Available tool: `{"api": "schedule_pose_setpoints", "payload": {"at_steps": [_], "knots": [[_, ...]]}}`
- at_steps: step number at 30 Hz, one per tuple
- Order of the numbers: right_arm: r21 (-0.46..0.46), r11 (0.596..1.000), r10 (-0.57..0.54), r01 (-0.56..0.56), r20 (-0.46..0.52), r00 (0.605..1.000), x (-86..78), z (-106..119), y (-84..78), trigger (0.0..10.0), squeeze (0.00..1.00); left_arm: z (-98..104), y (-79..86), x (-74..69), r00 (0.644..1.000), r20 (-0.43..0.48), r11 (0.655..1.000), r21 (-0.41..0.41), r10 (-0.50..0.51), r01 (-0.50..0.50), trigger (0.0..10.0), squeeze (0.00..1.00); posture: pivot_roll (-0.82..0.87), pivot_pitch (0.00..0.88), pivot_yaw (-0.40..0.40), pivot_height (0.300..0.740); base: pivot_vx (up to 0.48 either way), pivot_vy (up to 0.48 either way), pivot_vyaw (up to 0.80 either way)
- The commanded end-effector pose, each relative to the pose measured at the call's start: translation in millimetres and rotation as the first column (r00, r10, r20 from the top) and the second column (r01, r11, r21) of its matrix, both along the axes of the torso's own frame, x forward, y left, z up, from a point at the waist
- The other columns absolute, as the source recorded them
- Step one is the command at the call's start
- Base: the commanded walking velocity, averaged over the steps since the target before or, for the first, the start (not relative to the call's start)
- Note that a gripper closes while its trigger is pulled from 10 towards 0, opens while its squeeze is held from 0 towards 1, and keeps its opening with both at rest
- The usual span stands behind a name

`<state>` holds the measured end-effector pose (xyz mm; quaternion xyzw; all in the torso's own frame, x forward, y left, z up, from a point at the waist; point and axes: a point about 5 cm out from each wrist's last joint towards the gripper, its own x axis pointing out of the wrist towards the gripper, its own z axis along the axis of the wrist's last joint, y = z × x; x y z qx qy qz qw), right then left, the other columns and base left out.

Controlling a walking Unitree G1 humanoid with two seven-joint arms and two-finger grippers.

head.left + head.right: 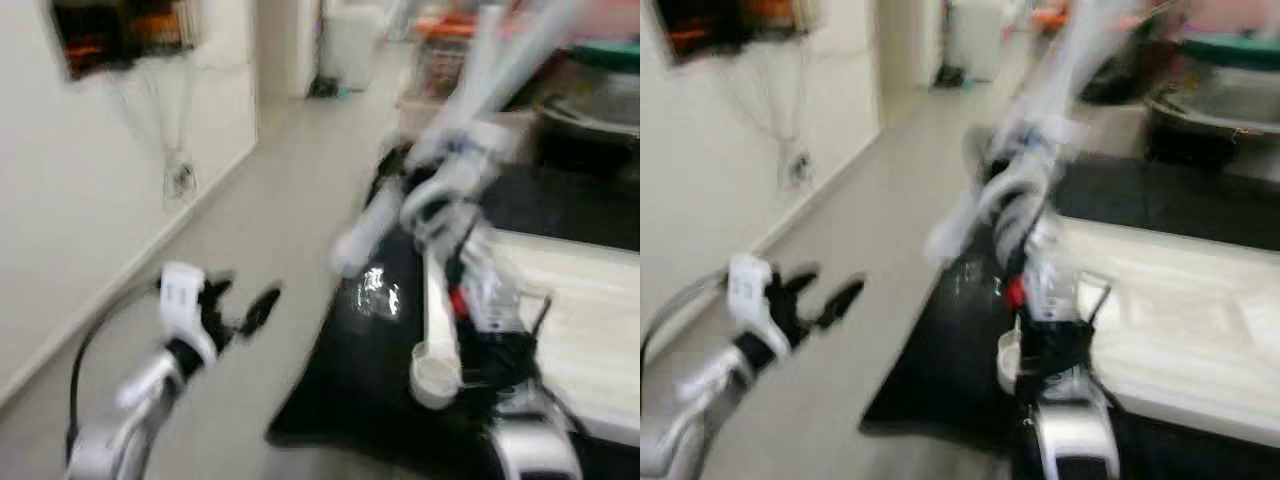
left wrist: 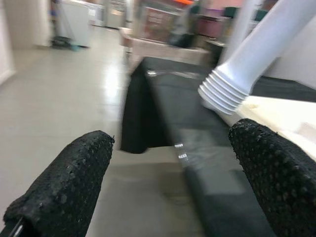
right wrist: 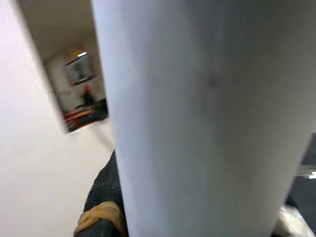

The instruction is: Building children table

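- The white table leg (image 1: pixel 436 330) looks like a hollow plastic tube with a ribbed collar at one end: I judge it light, stiff and smooth, so it may slip or turn in a loose grip
- The right hand (image 1: pixel 1045 335) is clenched around this leg near its lower end, and the right wrist view has the pale tube pressed close against the black fingers (image 3: pixel 101 197)
- The best hold, I judge, is on the plain shaft, well clear of the ribbed collar (image 2: pixel 224 94), which must stay free to seat in the tabletop
- The pale tabletop panel (image 1: pixel 590 320) lies flat on the right, just beside the held leg; it seems rigid and wide, awkward for one hand
- The left hand (image 1: pixel 235 305) hangs released over the floor on the left, its two fingers spread with nothing between them
- A black mat (image 1: pixel 360 390) lies under the parts; it is glossy in places, so pieces may slide on it
- The grey floor (image 1: pixel 270 220) runs far back along a white wall (image 1: pixel 90 200), with blurred furniture far off
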<state>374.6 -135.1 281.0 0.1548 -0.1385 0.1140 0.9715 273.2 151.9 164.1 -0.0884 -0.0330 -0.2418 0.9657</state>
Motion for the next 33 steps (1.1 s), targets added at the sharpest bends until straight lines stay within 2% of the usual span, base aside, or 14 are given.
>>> {"api": "schedule_pose_setpoints", "payload": {"at_steps": [1,6,11,17,23,25,33], "knots": [[0.018,0.997,-0.071,0.071,-0.014,0.997,-1.0,-2,-22.3,10.0,0.0,4,-7.1,-1.5,0.999,0.012,0.999,-0.013,-0.035,0.035,10.0,1.0,0.07,0.0,-0.045,0.74,0.0,0.0,0.0],[0.015,0.998,-0.068,0.068,-0.03,0.997,-1.1,-4,-23.9,10.0,0.0,1,-5.8,-2.6,0.999,-0.001,0.999,-0.015,-0.04,0.04,10.0,1.0,0.07,0.0,-0.045,0.74,0.0,0.126,-0.63],[0.008,0.998,-0.063,0.063,-0.026,0.998,-2.8,-4,-24.6,10.0,0.0,2,-6.0,-5.6,0.999,0.003,0.998,-0.025,-0.055,0.055,10.0,1.0,0.07,0.0,-0.044,0.74,0.0,0.475,-0.79],[-0.015,0.999,-0.035,0.035,-0.017,0.999,-4.8,-2,-23.5,10.0,0.0,0,-6.8,-8.2,0.998,-0.006,0.997,-0.029,-0.068,0.068,10.0,1.0,0.06,0.0,-0.047,0.74,0.0,0.434,0.0],[-0.02,1.0,-0.018,0.017,-0.024,1.0,-5.8,-3,-20.9,10.0,0.0,1,-6.0,-8.4,0.999,0.005,0.998,-0.021,-0.054,0.054,10.0,1.0,0.06,0.0,-0.047,0.74,0.0,0.447,-0.79],[-0.024,1.0,-0.013,0.013,-0.026,1.0,-6.0,-4,-20.5,10.0,0.0,0,-5.2,-7.5,0.999,0.001,0.999,-0.014,-0.043,0.043,10.0,1.0,0.06,0.0,-0.046,0.74,0.0,0.0,0.0],[-0.096,0.994,0.05,-0.053,-0.028,0.998,-12.4,-4,-28.2,10.0,0.0,-3,-5.0,-8.2,0.999,-0.009,0.999,-0.013,-0.041,0.041,10.0,1.0,0.06,0.0,-0.046,0.74,0.0,0.0,-0.8]]}}
